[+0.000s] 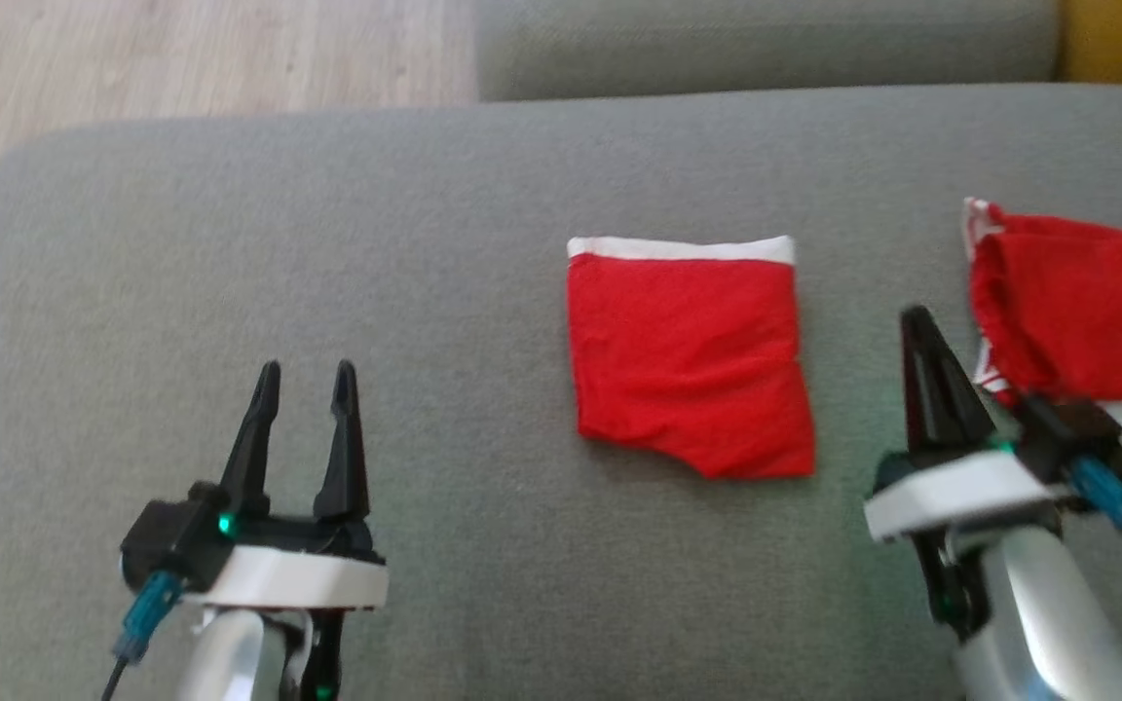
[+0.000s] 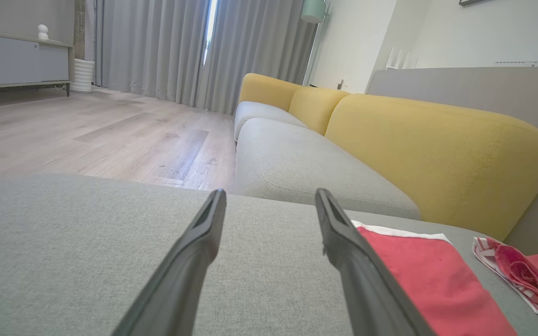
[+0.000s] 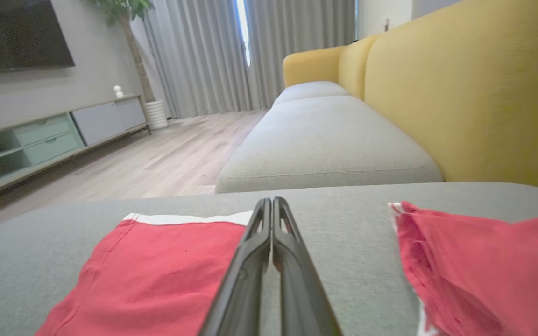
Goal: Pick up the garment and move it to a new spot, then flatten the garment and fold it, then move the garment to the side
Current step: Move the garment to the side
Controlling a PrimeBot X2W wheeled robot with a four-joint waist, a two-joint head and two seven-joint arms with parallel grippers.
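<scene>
The square-folded red cloth garment (image 1: 688,360) lies flat on the grey fabric sofa seat (image 1: 327,224), which we judge means folding is done and only the move aside remains. It sits at nine o'clock from our right end effector (image 1: 916,321), whose fingers are pressed together on nothing, and at three o'clock from our spread, empty left end effector (image 1: 308,370). A crumpled red cloth (image 1: 1077,302) lies at two o'clock from the right one.

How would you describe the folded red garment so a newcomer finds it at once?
Start from the wide grey sofa cushion in the head view. Near its middle lies the folded red garment, a flat, neat square with a white band along its far edge. The other red garment, to its right, is bunched and rumpled.
</scene>
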